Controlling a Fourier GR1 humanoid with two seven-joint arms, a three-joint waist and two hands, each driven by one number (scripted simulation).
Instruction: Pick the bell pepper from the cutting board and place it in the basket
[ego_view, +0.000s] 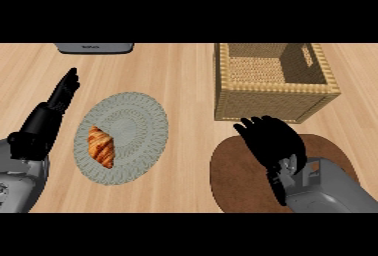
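An oval brown cutting board (229, 175) lies at the lower right of the counter. My right hand (272, 142) is over its upper part, just in front of the basket, with its fingers curled downward. No bell pepper shows anywhere; the curled hand hides it. The woven wicker basket (255, 100) stands at the upper right, its inside bare, its near wall a little beyond the right hand's fingers. My left hand (52, 112) rests open at the left edge, fingers pointing up and away.
A round grey woven mat (136, 120) lies left of centre with a croissant (102, 146) on its left side. A grey appliance (94, 48) pokes in at the top left. Bare wood separates the mat from the board.
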